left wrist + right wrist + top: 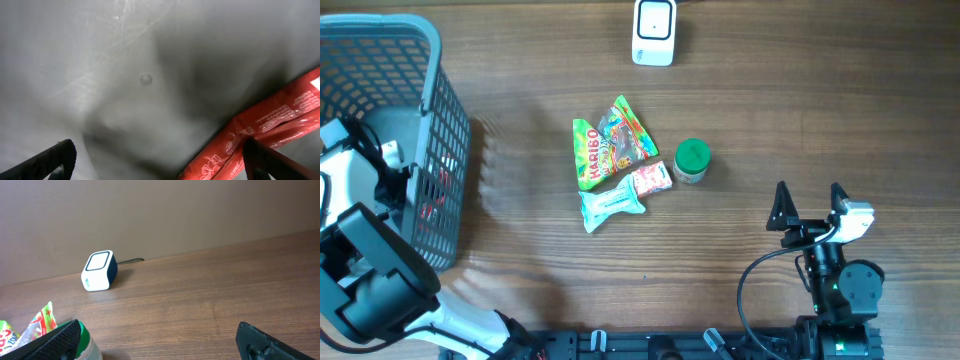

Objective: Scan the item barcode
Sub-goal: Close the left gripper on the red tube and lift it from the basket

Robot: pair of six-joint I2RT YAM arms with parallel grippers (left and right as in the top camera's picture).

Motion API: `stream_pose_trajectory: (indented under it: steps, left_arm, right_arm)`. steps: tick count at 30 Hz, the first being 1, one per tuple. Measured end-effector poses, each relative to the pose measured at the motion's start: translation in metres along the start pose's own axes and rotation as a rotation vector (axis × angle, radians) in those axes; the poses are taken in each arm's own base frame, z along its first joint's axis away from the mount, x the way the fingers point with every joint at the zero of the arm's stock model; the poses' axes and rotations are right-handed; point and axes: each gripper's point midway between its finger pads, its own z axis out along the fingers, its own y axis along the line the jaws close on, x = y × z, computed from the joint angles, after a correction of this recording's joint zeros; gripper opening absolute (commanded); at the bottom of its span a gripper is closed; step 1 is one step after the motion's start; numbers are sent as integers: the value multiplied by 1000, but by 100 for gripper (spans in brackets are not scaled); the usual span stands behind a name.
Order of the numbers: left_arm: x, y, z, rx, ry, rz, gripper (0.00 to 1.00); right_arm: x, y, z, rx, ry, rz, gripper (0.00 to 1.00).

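The left arm bends down into the grey basket (390,40). The left end effector (160,162) is spread wide above the basket floor and grips nothing. A red packet (270,125) lies by one of its fingers. The right arm sits folded low at the near edge of the surface (770,100). The right end effector (809,200) is open and empty, and points toward the white scanner (654,32). Snack packets (610,160) and a green-lidded jar (692,160) lie mid-surface.

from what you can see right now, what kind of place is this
Probably a mock shop checkout set up on a wooden table: a white barcode scanner stands at the far edge, snack packets and a green-lidded jar sit mid-table, and a grey basket stands at the left.
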Motion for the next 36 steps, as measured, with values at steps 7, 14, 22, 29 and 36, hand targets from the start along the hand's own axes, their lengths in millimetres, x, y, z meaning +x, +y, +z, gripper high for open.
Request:
stream_pose_trajectory:
  steps: [7, 14, 22, 29, 36]
  left_arm:
    - [-4, 10, 2, -23, -19, -215, 97]
    - [19, 34, 4, -17, 47, -684, 100]
    - [20, 37, 1, -7, 55, -738, 100]
    - [-4, 46, -31, 5, -69, -749, 100]
    - [-26, 32, -38, 116, -141, -693, 100]
  right_arm:
    - [0, 0, 0, 0, 0, 0, 100]
    - [0, 0, 0, 0, 0, 0, 100]
    - [0, 0, 0, 0, 0, 0, 100]
    - [0, 0, 0, 0, 0, 0, 100]
    - [0, 0, 0, 0, 0, 0, 100]
